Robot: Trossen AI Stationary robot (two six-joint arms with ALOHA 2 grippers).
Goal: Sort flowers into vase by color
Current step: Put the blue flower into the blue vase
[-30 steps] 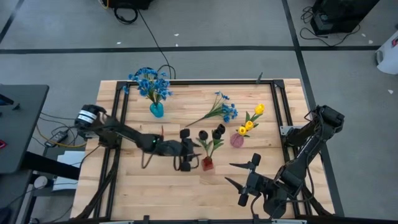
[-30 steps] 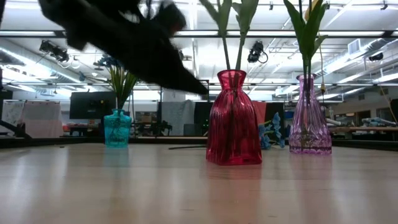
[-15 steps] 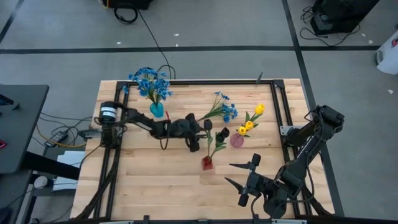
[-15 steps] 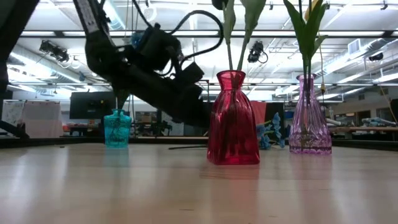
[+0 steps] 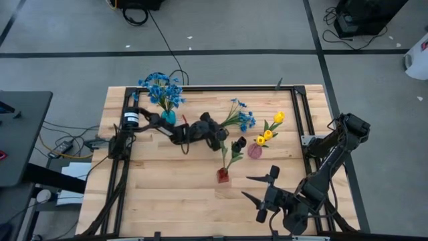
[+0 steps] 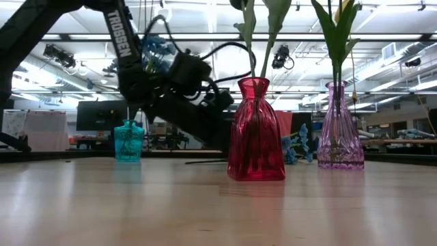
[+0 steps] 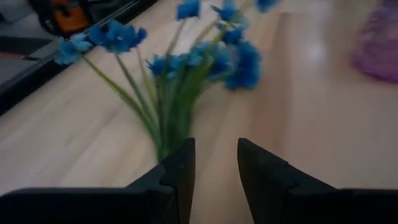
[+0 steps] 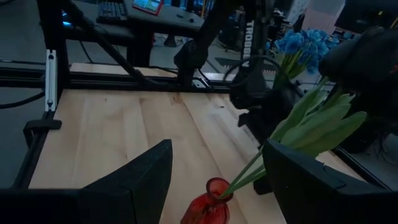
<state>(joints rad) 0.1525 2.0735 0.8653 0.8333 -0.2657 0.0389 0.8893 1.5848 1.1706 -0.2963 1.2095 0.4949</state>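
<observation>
A loose bunch of blue flowers (image 5: 243,119) lies flat on the table. My left gripper (image 5: 221,135) is open at the bunch's stem end. In the left wrist view the blue flowers (image 7: 186,68) lie just ahead of my left gripper (image 7: 214,163), with nothing between the fingers. More blue flowers (image 5: 160,89) stand in a teal vase (image 6: 128,141). Dark tulips (image 5: 237,143) stand in the red vase (image 5: 222,175), yellow tulips (image 5: 269,130) in the purple vase (image 5: 255,151). My right gripper (image 5: 257,189) waits open near the table's near right corner.
The three vases stand close together around the table's middle, and the teal vase is nearest my left arm (image 6: 171,82). A black frame rail (image 5: 294,114) runs along the table's edges. Bare wood (image 5: 167,194) lies toward the near left.
My left gripper has moved from beside the red vase toward the far edge and to the right, and now sits at the stem end of the loose blue bunch. The arm has swung down and away in the low view. The right arm has kept still.
</observation>
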